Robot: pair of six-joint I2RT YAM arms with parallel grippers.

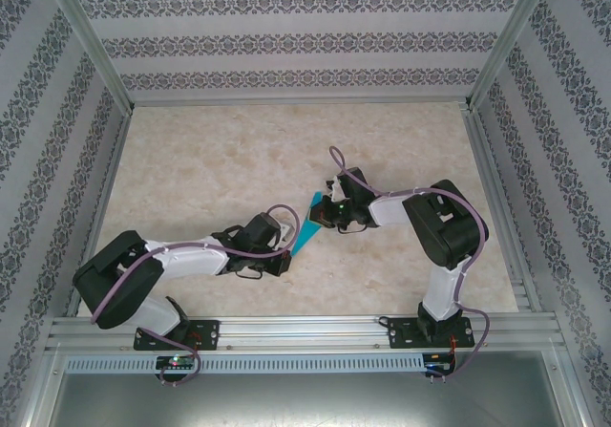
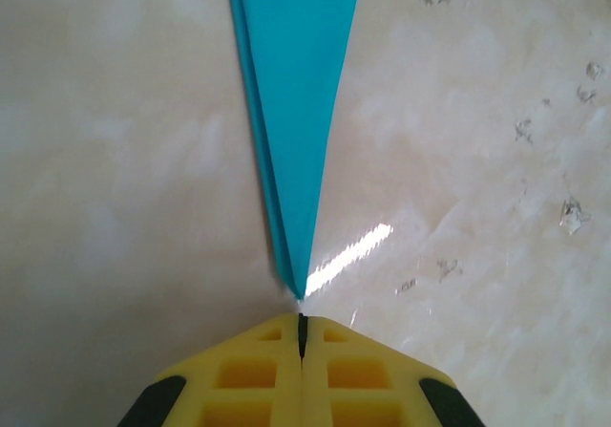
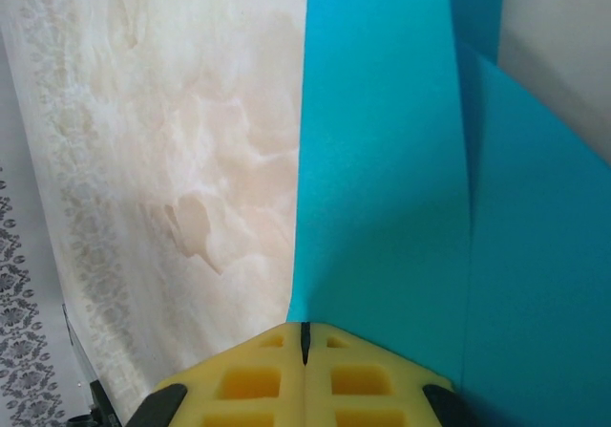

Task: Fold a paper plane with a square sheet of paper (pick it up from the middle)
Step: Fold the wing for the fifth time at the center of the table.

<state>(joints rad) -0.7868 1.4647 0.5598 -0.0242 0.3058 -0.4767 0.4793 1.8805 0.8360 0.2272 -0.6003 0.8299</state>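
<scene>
Your paper plane (image 1: 307, 228): frame centre, on the worktop (image 1: 210, 160). Left end effector (image 2: 302, 327): clenched, plane's point just above its tips. Right end effector (image 3: 305, 331): clenched, blue folds above and right.

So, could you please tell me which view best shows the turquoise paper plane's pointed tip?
Left wrist: the turquoise paper plane tapers to its tip, unobstructed. Right wrist shows broad folded layers; top external, a sliver.
</scene>
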